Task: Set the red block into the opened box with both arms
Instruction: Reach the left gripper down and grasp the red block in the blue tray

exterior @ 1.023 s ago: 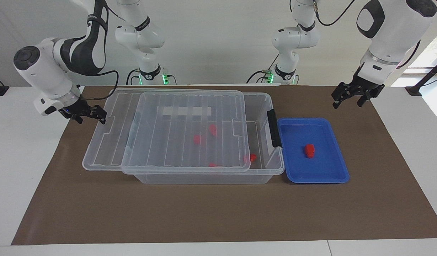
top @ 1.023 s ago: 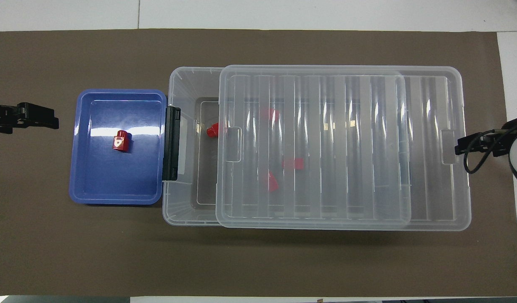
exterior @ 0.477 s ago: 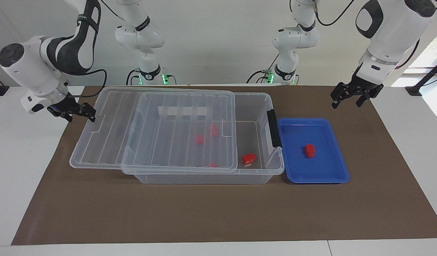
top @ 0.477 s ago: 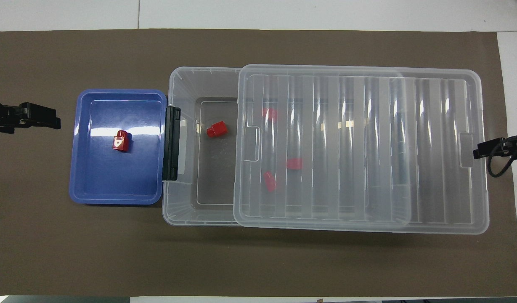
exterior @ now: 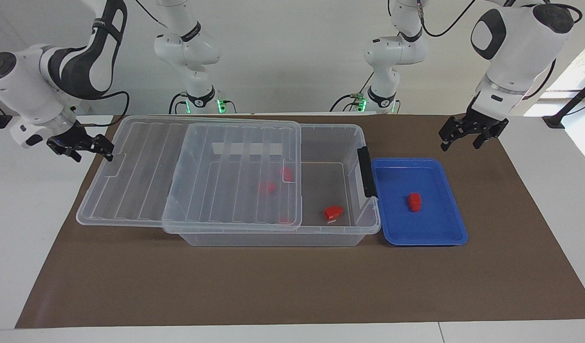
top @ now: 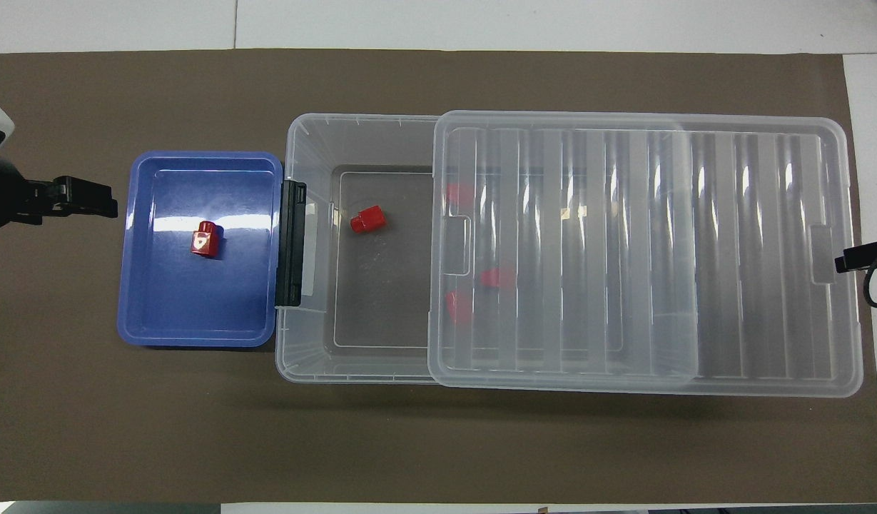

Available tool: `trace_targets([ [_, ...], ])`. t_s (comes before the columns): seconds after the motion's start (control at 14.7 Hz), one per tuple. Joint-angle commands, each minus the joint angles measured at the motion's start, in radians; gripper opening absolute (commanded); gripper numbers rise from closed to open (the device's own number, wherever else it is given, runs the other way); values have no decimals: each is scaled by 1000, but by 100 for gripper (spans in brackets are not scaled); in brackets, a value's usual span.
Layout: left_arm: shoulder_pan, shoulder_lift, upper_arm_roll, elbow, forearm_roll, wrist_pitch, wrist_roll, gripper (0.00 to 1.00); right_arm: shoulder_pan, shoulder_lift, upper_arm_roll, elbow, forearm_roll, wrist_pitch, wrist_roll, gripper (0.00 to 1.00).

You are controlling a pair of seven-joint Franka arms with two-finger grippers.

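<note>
A: The lid (exterior: 187, 174) has slid farther toward the right arm's end, baring more of the box (exterior: 340, 143); the right gripper (exterior: 104, 151) has drawn back with it.

B: What do the containers hold?

A: In the box, one red block (exterior: 333, 212) lies on the bared floor, with three more showing dimly through the lid. A block (exterior: 414, 201) with a white patch sits in the blue tray (exterior: 440, 238), which stands just beside the box's black latch (exterior: 366, 171).

B: Materials?

A: Box and lid are clear plastic, the lid ribbed; the tray is shallow and glossy. All rest on a brown mat (exterior: 292, 286) over a white table (exterior: 549, 190), against a white wall.

B: The hands?

A: The right gripper meets the lid's edge tab; it is open, not gripping. The left gripper (exterior: 459, 138) hangs spread over the mat near the tray, holding nothing.
</note>
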Motion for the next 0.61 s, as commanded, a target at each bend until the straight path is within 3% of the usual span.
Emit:
trace_targets([
  [0.0,-5,-11,1,-131,5,143,13,100,-10,-6,-1,-8,-11,14,-26,100],
  [0.55,-30,145,1,-309,5,482,9,100,-10,-2,7,14,-10,-9,-12,100],
])
